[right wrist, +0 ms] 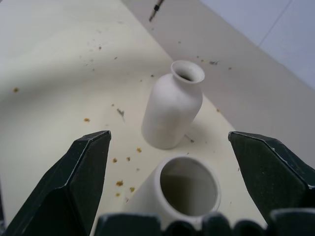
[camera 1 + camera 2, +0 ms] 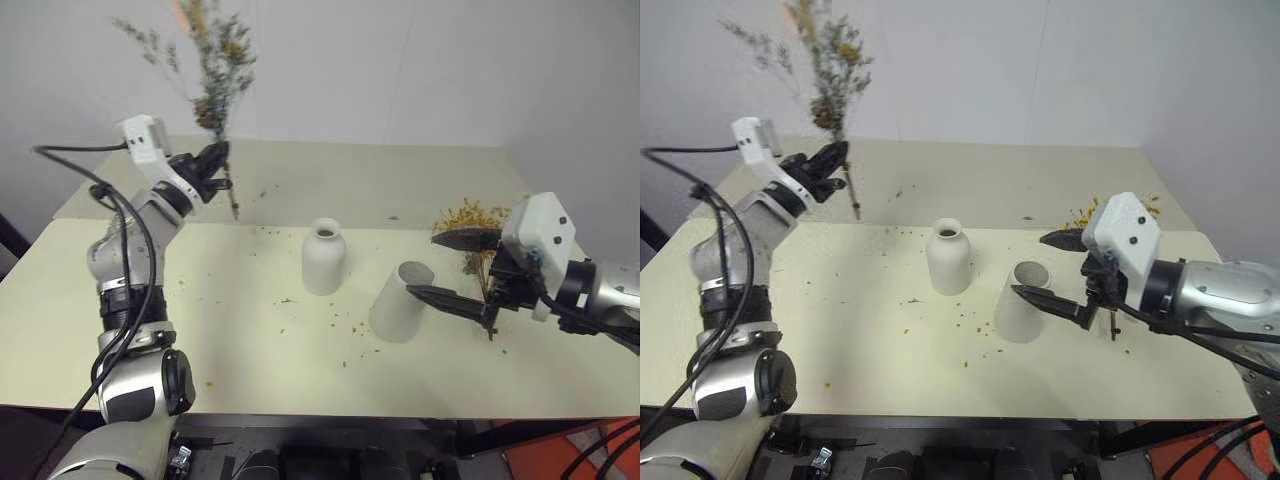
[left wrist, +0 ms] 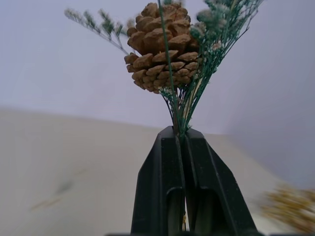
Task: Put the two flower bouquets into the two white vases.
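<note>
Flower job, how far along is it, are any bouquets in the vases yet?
None yet: the bottle vase and cylinder vase stand empty. In hand: the left gripper holds the dried sprig bunch aloft. Left: the yellow bunch lies on the table behind the open right gripper.

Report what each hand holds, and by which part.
The left hand is shut on the sprig bunch, gripping its stems below the pinecone. The right hand is open, holding nothing.
</note>
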